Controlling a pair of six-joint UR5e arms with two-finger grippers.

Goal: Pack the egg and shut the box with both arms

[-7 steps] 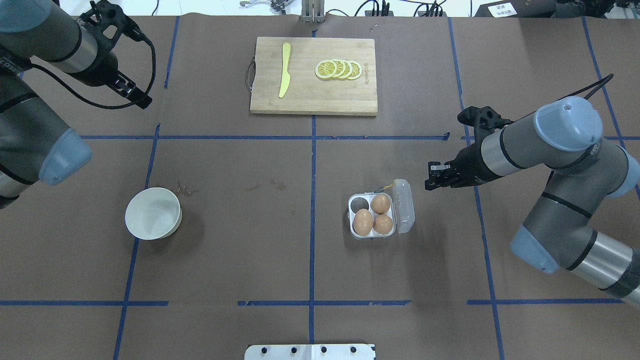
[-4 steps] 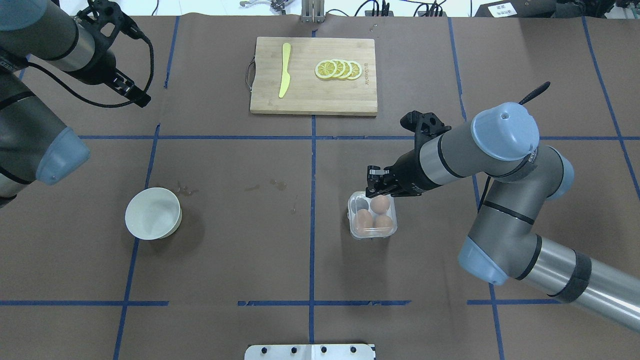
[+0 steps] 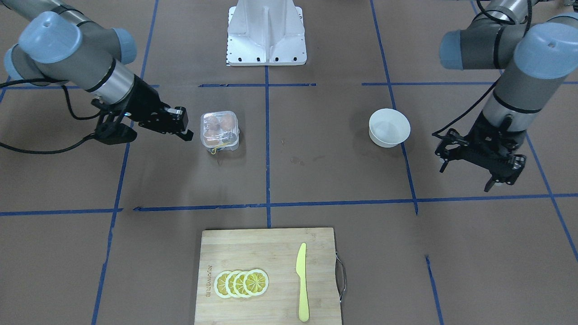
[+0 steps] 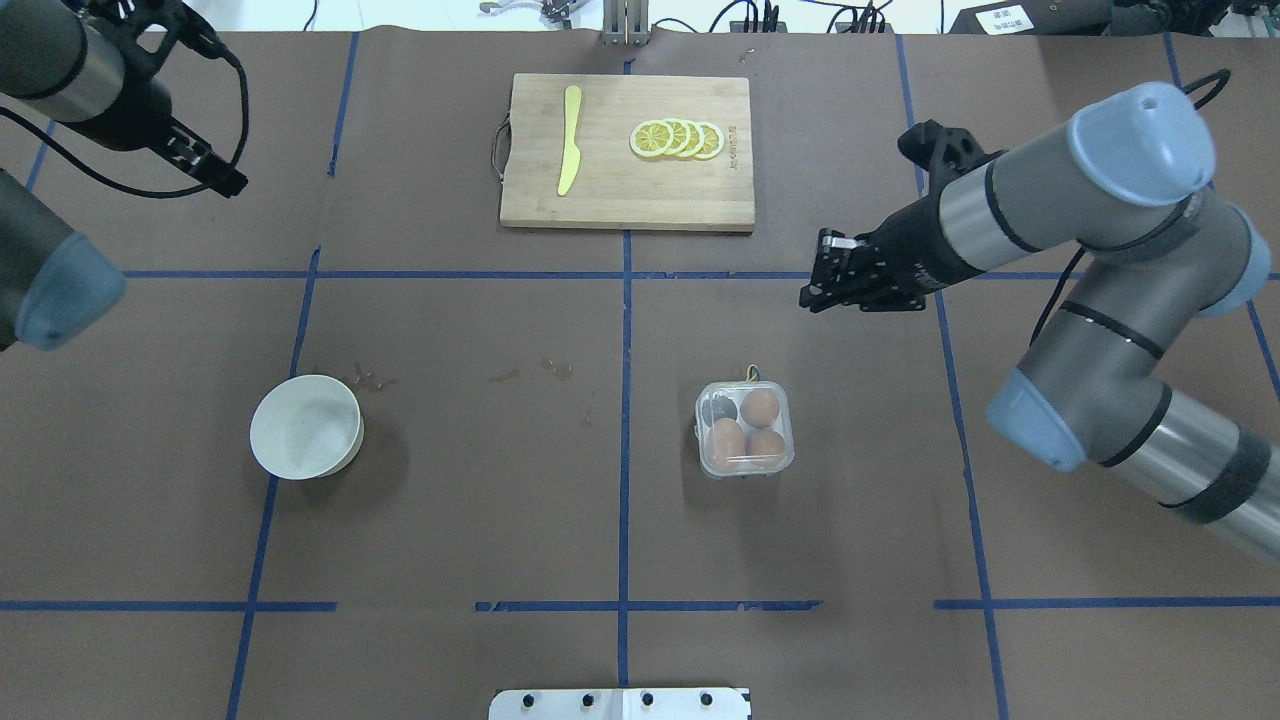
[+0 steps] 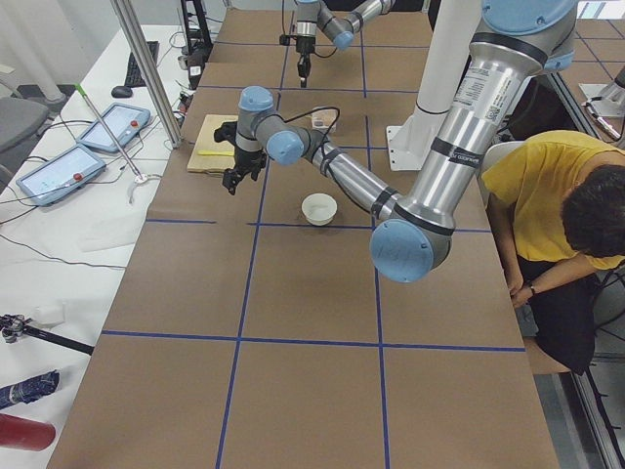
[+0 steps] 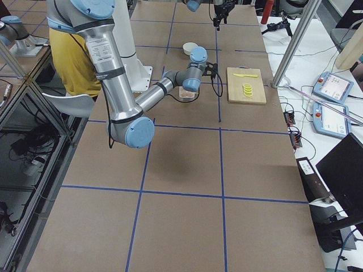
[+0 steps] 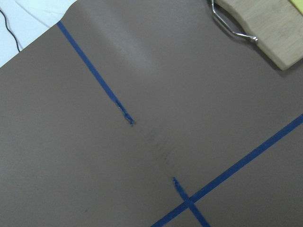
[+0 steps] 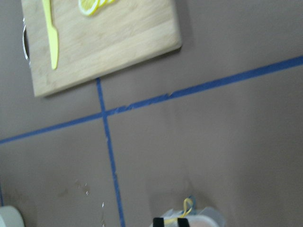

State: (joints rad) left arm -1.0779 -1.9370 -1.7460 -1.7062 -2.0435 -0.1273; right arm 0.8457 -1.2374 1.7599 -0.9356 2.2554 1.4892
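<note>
A bare grey-brown tabletop stretches under both arms. Out past the box and well clear of it hangs the right gripper point(image 4: 808, 297), empty, jaws drawn narrow. The left gripper point(image 4: 232, 187) hovers far off at the robot's left; its jaws stand wide open. The box point(image 4: 746, 428) sits right of centre, lid shut over three eggs point(image 4: 762, 407).

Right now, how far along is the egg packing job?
Done: three brown eggs sit in the clear plastic four-cell carton, lid down. In hand: nothing; right gripper and left gripper hang clear. Left: one cell looks empty; latching can't be confirmed.
</note>
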